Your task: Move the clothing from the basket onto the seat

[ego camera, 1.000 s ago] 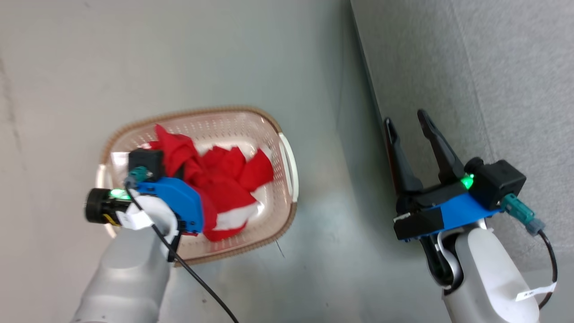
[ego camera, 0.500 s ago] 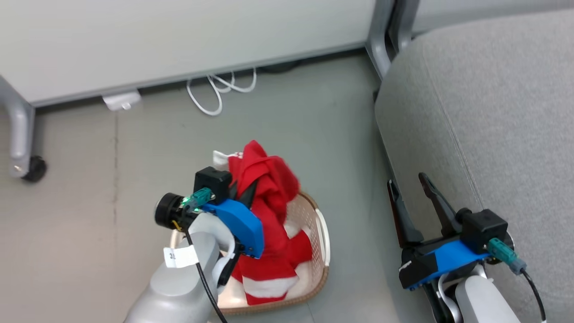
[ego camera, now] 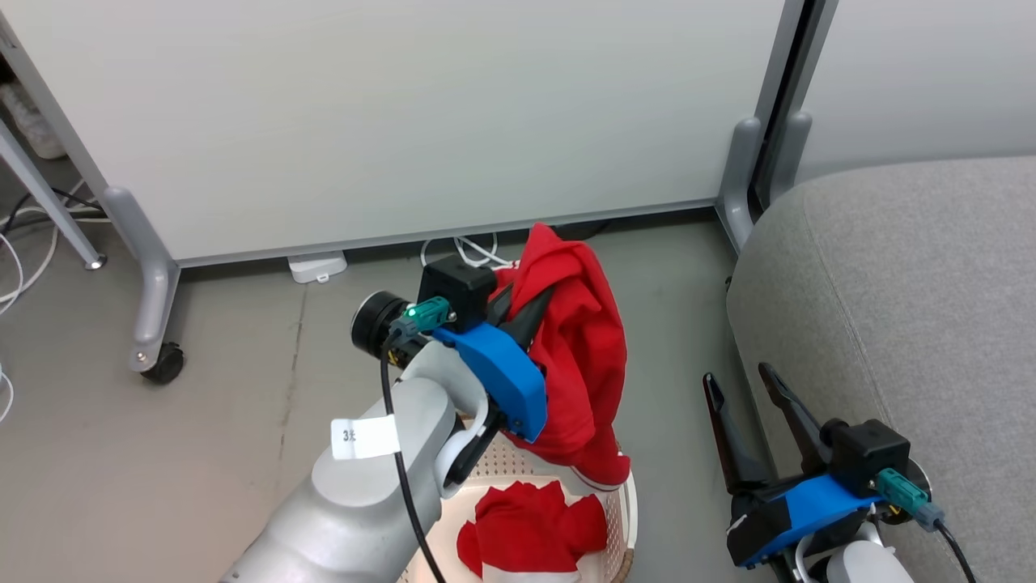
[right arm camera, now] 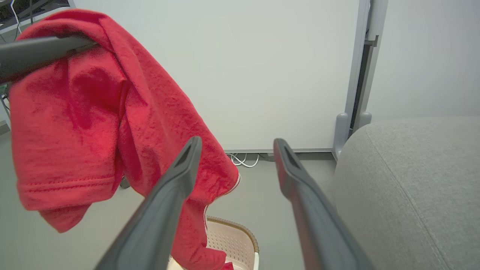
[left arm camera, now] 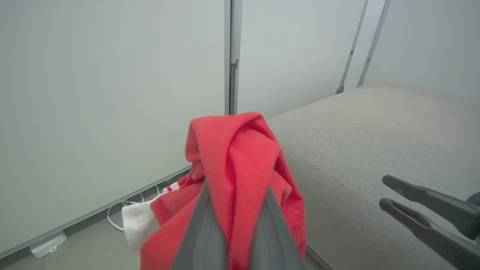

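Smooth pale partition panels [ego camera: 405, 121] back a matt grey floor [ego camera: 243, 405]. The left gripper [ego camera: 530, 312] is clamped on a soft red garment [ego camera: 579, 356], which hangs in folds above the perforated cream basket [ego camera: 518, 468]. Crumpled inside the basket lies a second red garment [ego camera: 530, 530], white-striped. The right gripper [ego camera: 736, 376], fingers apart, hovers beside the rounded grey fabric sofa [ego camera: 906, 308].

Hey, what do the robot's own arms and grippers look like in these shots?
The left gripper and right gripper each have two long, dark, tapering fingers on a blue plate, with a black box, a green light, a teal plug and a black cable. The left forearm and right forearm are smooth pale grey; the left carries a white label.
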Robot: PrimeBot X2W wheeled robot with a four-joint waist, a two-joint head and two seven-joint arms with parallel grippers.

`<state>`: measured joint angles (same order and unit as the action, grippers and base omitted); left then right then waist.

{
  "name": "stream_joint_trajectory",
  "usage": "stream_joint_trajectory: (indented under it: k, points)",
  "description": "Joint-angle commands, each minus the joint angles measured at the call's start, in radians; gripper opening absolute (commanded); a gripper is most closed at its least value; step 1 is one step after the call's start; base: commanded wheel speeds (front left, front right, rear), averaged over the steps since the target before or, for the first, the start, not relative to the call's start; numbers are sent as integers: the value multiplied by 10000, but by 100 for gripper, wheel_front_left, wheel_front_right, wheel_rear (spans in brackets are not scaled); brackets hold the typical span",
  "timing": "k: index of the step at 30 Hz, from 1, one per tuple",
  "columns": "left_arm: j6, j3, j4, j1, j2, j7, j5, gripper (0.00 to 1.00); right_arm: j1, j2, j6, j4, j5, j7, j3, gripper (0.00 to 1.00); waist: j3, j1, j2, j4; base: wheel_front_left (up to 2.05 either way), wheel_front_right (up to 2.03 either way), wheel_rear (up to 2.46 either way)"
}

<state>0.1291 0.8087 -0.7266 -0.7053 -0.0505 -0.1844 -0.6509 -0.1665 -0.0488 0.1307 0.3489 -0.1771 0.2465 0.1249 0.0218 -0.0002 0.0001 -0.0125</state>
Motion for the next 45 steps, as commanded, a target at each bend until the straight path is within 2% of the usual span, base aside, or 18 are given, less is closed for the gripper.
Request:
stream_joint_trajectory:
  k: [1, 7, 17, 24, 35, 45]
  points:
    - [9, 95, 104, -205, -1, 62, -88, 0, 205, -28, 1, -45, -16, -60, 16, 100, -187, 2, -1, 90, 0, 0, 0]
    - [-218, 474, 336, -514, -2, 292, -194, 0, 347, -30, 1, -270, -39, -207, 0, 100, -311, 2, -1, 175, 0, 0, 0]
    - [-310, 814, 345, -534, -2, 377, -518, 0, 438, -30, 1, -436, -86, -293, 171, 100, -260, 2, -1, 229, 0, 0, 0]
    - [-382, 1104, 440, -624, -1, 369, -768, 0, -103, -27, 1, -404, -158, -641, 610, 100, -126, 2, -1, 305, 0, 0, 0]
    - [-417, 1645, 525, -829, -1, 298, -1071, 0, -1854, -30, 1, 918, -643, -1365, 1722, 100, 77, 2, -1, 605, 0, 0, 0]
    - [-483, 2124, 633, -951, 2, 231, -1421, 0, -3178, -30, 1, 2848, -844, -1250, 2568, 100, 53, 2, -1, 743, 0, 0, 0]
